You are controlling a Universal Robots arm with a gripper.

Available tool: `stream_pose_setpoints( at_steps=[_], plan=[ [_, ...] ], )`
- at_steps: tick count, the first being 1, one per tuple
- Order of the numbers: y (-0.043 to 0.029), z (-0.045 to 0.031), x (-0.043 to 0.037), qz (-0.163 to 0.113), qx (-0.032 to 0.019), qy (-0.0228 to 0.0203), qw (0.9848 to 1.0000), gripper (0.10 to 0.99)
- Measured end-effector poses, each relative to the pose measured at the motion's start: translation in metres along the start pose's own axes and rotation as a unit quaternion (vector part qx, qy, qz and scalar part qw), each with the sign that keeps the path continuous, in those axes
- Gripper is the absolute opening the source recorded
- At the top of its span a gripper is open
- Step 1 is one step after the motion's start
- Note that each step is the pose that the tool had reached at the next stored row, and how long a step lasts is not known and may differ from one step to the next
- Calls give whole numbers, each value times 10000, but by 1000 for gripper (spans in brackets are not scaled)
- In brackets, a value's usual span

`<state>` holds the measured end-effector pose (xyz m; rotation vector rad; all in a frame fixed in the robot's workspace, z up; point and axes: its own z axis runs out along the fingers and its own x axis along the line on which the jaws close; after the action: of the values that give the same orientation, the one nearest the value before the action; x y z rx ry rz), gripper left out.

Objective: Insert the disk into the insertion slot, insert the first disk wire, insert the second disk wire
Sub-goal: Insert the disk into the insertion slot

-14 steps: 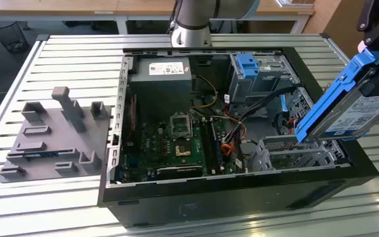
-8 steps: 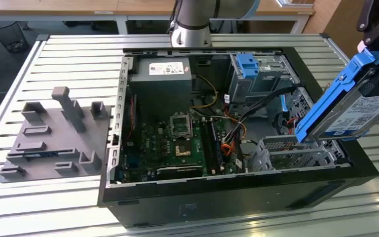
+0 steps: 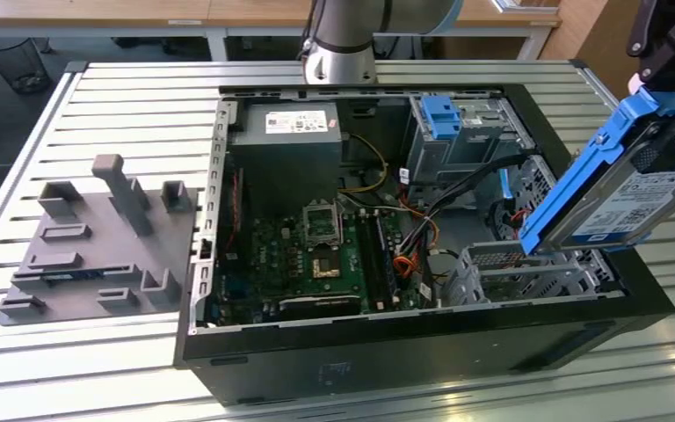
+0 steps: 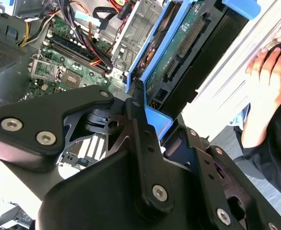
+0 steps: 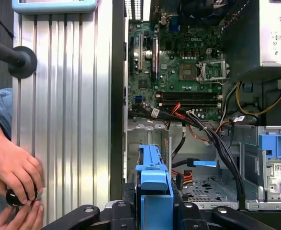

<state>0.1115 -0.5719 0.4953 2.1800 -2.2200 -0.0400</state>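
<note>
The disk [image 3: 625, 198], silver with a white label in a bright blue carrier, hangs tilted over the exterior view's right side of the open computer case. My gripper [image 3: 666, 114] is shut on its upper end. Its lower end hovers just above the insertion slot [image 3: 513, 268], a low silver perforated cage. In the second wrist view the black fingers [image 4: 136, 112] clamp the carrier, and the disk [image 4: 178, 43] shows its green circuit board. In the first wrist view the carrier of the disk [image 5: 154, 184] sits over the insertion slot [image 5: 207, 187]. Loose black and orange wires [image 3: 467, 180] run beside the cage.
A taller grey cage with a blue bracket [image 3: 443, 119] stands behind the slot. The motherboard [image 3: 314, 251] and power supply [image 3: 285, 132] lie inside the case. A grey fixture plate [image 3: 91, 246] rests on the slatted table. A person's hands [image 5: 16, 177] are close beside the case.
</note>
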Motion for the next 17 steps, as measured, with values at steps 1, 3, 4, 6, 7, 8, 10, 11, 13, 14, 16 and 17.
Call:
stream_pose_setpoints(
  at_steps=[1,3,4,6,7,8,10,11,13,14,16,17],
  plan=[
    [9,1,-2,0,0,0,10000,369],
    [28,5,-3,0,0,-1,10000,369],
    [37,6,-3,0,0,-7,10000,369],
    [57,9,-3,-1,0,-26,10000,369],
    [69,10,-3,-1,0,-28,10000,369],
    [84,12,-3,-1,0,-30,10000,369],
    [110,18,-2,-1,12,-31,10000,369],
    [121,23,-2,-1,28,-31,10000,369],
    [140,38,-2,-1,76,-32,10000,369],
    [143,48,-1,-1,97,-33,9999,369],
    [144,61,-2,-1,110,-34,9999,369],
    [145,70,-3,-2,110,-36,9999,369]
  ],
)
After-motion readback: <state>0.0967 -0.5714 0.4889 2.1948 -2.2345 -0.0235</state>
